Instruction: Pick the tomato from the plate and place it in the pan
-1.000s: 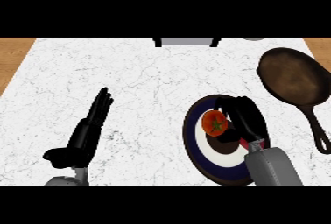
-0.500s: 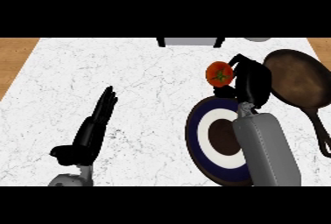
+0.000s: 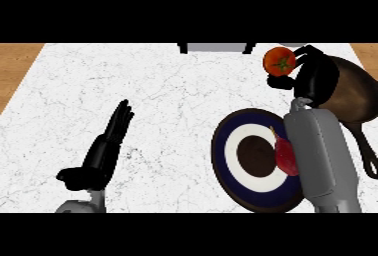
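The white marble counter (image 3: 170,100) carries everything. The pan (image 3: 354,97) sits at the plate's (image 3: 229,165) far right, my target. My right hand (image 3: 314,75) hangs beside the pan's near rim, fingers curled round the tomato (image 3: 280,61), lifted clear of the plate for carrying across. My left hand (image 3: 103,150) rests left of the plate, fingers straight. A red vegetable (image 3: 286,157) lies on the plate.

Your right hand (image 3: 314,75) grips tomato (image 3: 280,61) beside pan (image 3: 353,97); left hand (image 3: 107,142) stays above desk (image 3: 170,100); plate (image 3: 225,150) below.
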{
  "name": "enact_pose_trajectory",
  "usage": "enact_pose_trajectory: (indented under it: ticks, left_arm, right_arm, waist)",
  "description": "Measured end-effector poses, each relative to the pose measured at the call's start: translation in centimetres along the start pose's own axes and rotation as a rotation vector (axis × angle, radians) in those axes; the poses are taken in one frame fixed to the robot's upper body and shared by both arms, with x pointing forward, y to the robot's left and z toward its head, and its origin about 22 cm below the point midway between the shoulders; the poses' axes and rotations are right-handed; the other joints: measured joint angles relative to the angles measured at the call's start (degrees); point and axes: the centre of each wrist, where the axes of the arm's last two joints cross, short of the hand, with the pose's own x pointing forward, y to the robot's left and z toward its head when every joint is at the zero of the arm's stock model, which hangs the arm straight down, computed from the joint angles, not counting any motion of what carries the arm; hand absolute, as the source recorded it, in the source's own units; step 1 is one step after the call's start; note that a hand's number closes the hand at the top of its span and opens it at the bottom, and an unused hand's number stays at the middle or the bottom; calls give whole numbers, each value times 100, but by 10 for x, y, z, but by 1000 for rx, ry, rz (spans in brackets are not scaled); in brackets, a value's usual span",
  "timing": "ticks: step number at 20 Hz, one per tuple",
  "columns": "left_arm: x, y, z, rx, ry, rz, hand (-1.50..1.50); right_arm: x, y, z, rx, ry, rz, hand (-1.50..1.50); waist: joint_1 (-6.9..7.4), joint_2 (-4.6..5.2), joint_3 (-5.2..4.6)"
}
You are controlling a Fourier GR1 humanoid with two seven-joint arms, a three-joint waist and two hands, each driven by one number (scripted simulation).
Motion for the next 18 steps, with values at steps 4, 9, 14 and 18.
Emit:
enact_pose_trajectory:
  ticks: [4,9,14,18]
  left_arm:
    - [3,0,3,-4,-5,-5,0]
    - [4,0,3,-11,-5,3,0]
    - [1,-1,3,-20,-9,10,0]
    - [-2,-7,0,-28,-12,2,0]
  right_arm:
    - [-32,2,-27,-73,30,14,150]
    - [-79,-7,-54,-198,30,98,150]
    - [-120,-21,-80,-327,43,100,150]
    - [-139,-38,-100,-378,60,85,150]
  waist:
    - [16,7,2]
    - [33,23,4]
    - [92,52,12]
    - [152,85,20]
